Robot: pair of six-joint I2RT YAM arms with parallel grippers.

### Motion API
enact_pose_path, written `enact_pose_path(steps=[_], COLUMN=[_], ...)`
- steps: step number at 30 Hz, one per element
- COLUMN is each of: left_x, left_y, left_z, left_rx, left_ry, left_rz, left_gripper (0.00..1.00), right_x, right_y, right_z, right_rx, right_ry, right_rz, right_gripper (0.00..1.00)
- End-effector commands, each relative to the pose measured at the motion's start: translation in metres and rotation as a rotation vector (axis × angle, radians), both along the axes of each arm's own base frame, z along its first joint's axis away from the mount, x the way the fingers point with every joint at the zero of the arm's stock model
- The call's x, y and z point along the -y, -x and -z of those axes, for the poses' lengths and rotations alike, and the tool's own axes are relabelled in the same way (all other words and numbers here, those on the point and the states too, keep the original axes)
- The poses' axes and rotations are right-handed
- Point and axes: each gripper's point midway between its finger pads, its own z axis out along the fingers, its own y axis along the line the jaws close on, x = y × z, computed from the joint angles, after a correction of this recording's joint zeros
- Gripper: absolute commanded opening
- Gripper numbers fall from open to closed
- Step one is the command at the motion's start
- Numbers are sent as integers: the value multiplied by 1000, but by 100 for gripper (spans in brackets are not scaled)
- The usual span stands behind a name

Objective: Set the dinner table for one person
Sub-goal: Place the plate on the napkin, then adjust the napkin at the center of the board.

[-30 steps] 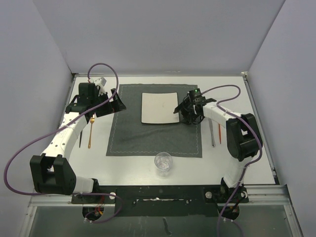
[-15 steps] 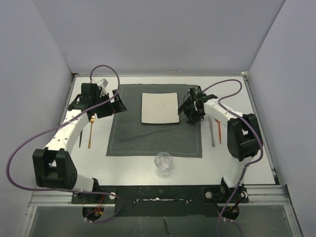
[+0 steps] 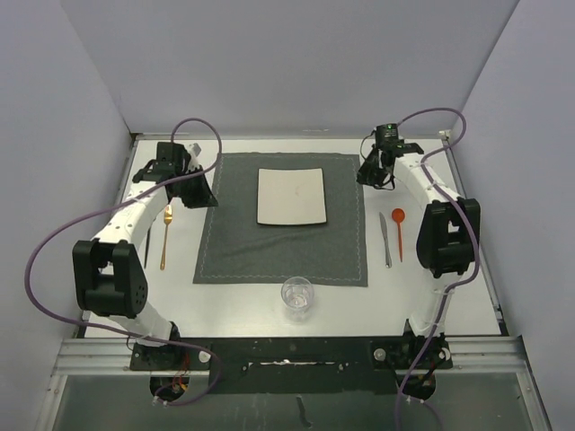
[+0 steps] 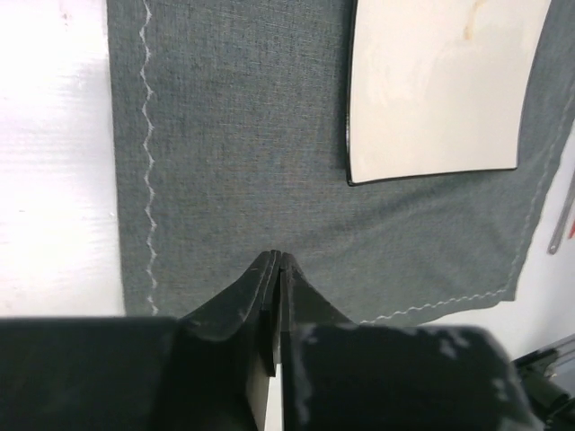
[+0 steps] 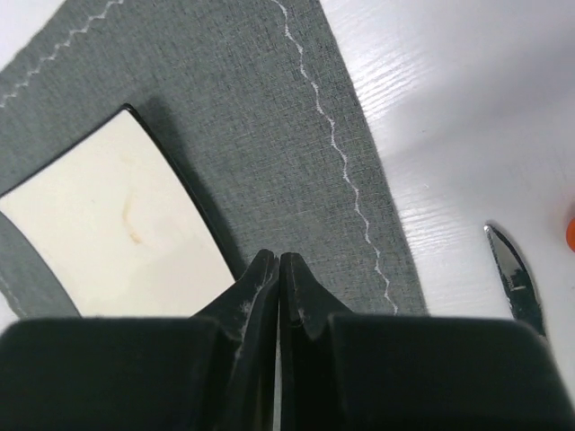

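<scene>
Grey placemat (image 3: 234,242) below left gripper (image 4: 276,258) and right gripper (image 5: 277,258) — both closed, empty; glass (image 3: 297,296) stands on bench (image 3: 234,305), toward the bases — neither arm clearly nearer.

We're looking down into a three-sided booth: a plain pale grey back wall (image 3: 287,63) across the top of the frame, with matching side walls at left (image 3: 54,135) and right (image 3: 530,135). They hem in the white dinner table (image 3: 225,310). The light is soft and even. Along the bottom runs a silver metal rail (image 3: 90,364), with a dark grey-green surface (image 3: 108,404) beneath it.
</scene>
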Motion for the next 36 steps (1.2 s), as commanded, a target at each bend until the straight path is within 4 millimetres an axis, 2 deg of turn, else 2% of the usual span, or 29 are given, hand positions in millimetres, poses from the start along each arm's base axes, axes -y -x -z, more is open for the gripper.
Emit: enact_pose_path(steps=[1, 6, 10, 13, 20, 26, 27, 29, 36], left_x=[-2, 2, -4, -3, 2, 3, 3, 3, 0], left_y=[-22, -37, -55, -70, -101, -104, -104, -103, -97], left_z=[-2, 17, 51, 68, 84, 101, 105, 111, 144], left_rx=[-5, -62, -145, -182, -190, -223, -232, -247, -345], left_ry=[-11, -37, -66, -75, -101, -129, -132, -138, -174], left_rz=[-5, 5, -12, -14, -16, -17, -18, -20, -33], left_gripper=[0, 0, 0, 0, 0, 0, 0, 0, 0], right_x=[-5, -2, 0, -1, -4, -2, -3, -4, -1], right_y=[-8, -19, -30, -37, -49, -55, -61, -63, -69], right_z=[-12, -1, 17, 27, 52, 70, 66, 71, 72], right_rx=[37, -3, -47, -66, -109, -136, -121, -129, -125], right_ry=[48, 98, 110, 112, 111, 119, 118, 116, 131], right_rz=[-110, -165, -182, -194, -218, -244, -247, -259, -271], right_gripper=[0, 0, 0, 0, 0, 0, 0, 0, 0])
